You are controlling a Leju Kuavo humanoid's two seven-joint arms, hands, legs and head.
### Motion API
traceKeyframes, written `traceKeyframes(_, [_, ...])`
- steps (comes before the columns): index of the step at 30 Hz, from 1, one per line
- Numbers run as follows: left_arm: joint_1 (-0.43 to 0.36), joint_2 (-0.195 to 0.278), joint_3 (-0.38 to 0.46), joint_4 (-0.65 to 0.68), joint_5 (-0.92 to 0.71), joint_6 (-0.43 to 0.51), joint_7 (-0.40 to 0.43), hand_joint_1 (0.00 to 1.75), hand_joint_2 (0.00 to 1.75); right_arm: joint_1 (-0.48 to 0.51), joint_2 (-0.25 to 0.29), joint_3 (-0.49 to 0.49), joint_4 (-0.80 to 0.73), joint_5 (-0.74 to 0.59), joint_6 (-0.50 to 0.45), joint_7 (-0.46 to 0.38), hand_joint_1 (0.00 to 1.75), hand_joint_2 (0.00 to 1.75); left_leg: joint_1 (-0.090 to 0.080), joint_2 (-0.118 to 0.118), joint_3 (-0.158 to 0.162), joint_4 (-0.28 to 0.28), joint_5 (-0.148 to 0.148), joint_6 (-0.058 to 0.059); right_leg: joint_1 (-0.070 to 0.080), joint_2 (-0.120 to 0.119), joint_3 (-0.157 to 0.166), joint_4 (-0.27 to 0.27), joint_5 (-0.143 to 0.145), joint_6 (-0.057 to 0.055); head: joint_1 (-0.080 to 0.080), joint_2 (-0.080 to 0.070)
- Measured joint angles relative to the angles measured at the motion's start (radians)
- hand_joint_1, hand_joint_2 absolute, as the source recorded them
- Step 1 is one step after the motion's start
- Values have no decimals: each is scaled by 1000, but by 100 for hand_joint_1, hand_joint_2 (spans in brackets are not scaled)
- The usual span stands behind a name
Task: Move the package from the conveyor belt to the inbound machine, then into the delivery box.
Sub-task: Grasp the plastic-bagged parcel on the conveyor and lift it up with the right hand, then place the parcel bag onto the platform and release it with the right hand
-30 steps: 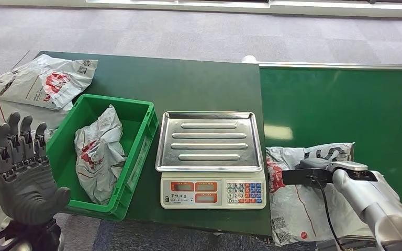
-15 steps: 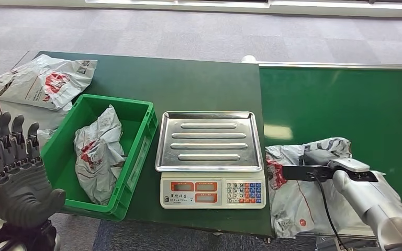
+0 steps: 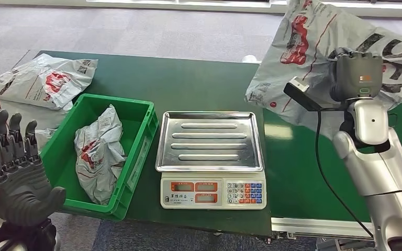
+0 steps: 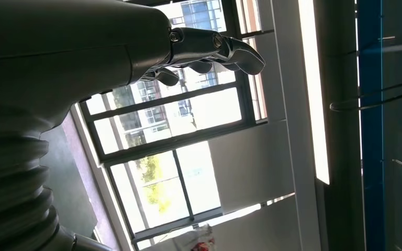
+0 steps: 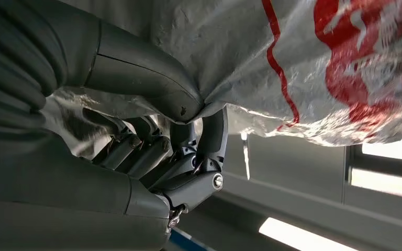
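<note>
My right hand (image 3: 357, 73) holds a grey plastic package (image 3: 314, 42) with red print, lifted high above the green conveyor belt (image 3: 340, 136). In the right wrist view the thumb and fingers (image 5: 188, 157) pinch the package (image 5: 314, 63) at a fold. The inbound machine, a scale with a steel tray (image 3: 210, 140), stands empty left of the belt. Left of the scale is the green delivery box (image 3: 136, 157), which holds one crumpled package (image 3: 98, 154). My left hand (image 3: 15, 178) is raised at the lower left, open, fingers (image 4: 214, 49) spread with nothing in them.
Other grey packages (image 3: 44, 81) lie on the dark green table (image 3: 178, 78) to the left of the box. The scale's keypad and display (image 3: 213, 193) face me. Grey carpet floor lies beyond the table.
My right hand has lifted the package off the belt's near end, up and away to a raised position. The left hand has shifted slightly left.
</note>
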Motion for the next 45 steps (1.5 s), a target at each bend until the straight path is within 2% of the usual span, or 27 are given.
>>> traceKeyframes(5, [-8,-2,0,13,1,7,0,0,175,38,13,-58,-110,15,-2,-2,175,175,-1,1,0,0,0,0,-1,1,0,0,0,0,0,0])
traceKeyframes(12, [-10,-3,0,20,1,8,0,0,175,57,19,-79,-164,16,-2,-2,175,175,0,1,1,0,0,0,-1,1,0,0,0,0,0,0])
traceKeyframes(45, [-12,-5,0,22,1,8,0,0,175,61,26,-91,-176,16,-2,-2,175,175,0,2,1,0,0,0,-1,1,0,0,0,0,0,0])
